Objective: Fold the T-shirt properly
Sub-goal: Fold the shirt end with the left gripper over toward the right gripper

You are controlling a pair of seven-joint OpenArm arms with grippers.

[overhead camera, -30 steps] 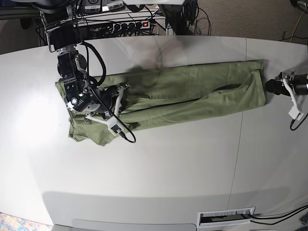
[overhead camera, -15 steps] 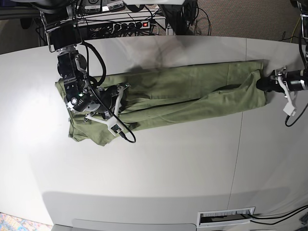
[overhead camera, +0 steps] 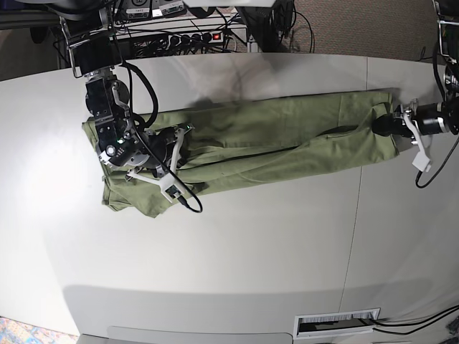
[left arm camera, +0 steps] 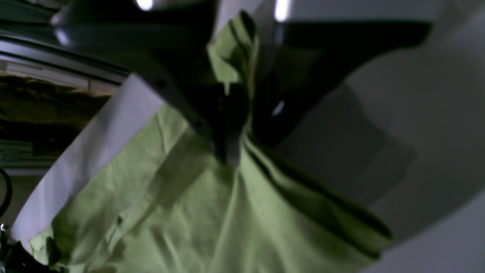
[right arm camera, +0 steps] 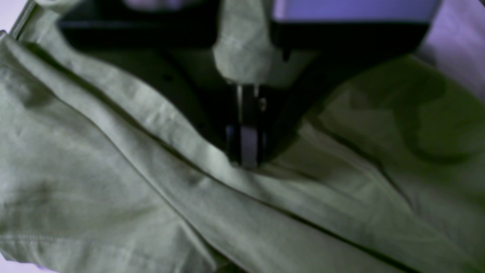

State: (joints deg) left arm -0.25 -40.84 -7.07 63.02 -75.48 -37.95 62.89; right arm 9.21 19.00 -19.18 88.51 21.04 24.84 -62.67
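Pinching now: your left gripper (overhead camera: 385, 124) has closed on the T-shirt (overhead camera: 265, 140) hem; right gripper (overhead camera: 163, 159) still clamps it; table (overhead camera: 251, 251) bare nearer you.

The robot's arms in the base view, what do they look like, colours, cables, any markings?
Both arms are mostly black metal. The right arm is built of chunky black joints with a small green light, black cables looping along it, and a white bracket holding a small camera by the right gripper. The left gripper is black too, with a white bracket and a black cable trailing off.
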